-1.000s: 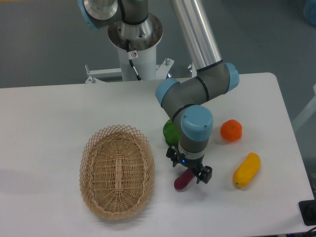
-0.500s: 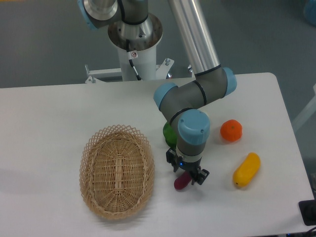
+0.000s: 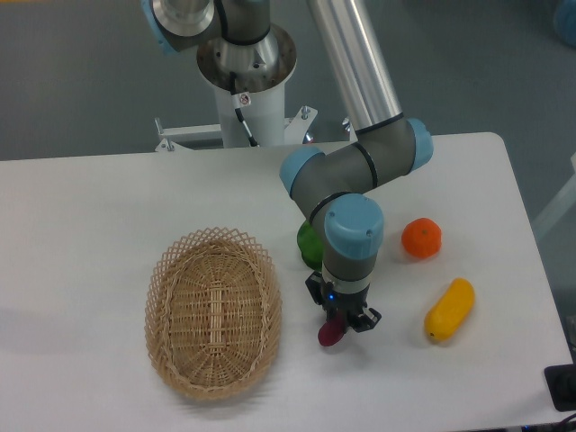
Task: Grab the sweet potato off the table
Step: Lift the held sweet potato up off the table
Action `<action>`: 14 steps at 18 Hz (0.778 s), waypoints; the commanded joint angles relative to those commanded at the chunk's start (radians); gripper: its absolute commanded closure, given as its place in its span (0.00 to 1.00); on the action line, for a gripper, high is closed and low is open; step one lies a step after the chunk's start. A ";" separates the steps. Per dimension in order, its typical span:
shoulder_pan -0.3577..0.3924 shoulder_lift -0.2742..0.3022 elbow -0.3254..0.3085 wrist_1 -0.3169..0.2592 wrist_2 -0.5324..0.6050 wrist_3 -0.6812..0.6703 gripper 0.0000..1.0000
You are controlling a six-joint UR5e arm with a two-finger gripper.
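The sweet potato point(image 3: 328, 334) is a small purple-magenta tuber lying on the white table point(image 3: 90, 207), just right of the basket. My gripper point(image 3: 341, 319) hangs straight over it, its fingers closed in on the tuber's upper end, which they hide. Only the lower end of the tuber shows. It still rests at table level.
A woven wicker basket point(image 3: 214, 310) stands left of the gripper. A green vegetable point(image 3: 309, 243) sits half hidden behind the arm's wrist. A round orange fruit point(image 3: 421, 238) and a yellow-orange oblong vegetable point(image 3: 449, 309) lie to the right.
The fingers have narrowed from a wide spread around the sweet potato to a tight grip on it. The wrist has barely moved. The tuber shows less length than before.
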 joint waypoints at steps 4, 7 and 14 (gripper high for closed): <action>0.038 0.092 0.023 -0.066 -0.021 0.035 0.67; 0.080 0.166 0.055 -0.185 -0.066 0.112 0.66; 0.186 0.236 0.195 -0.474 -0.068 0.313 0.66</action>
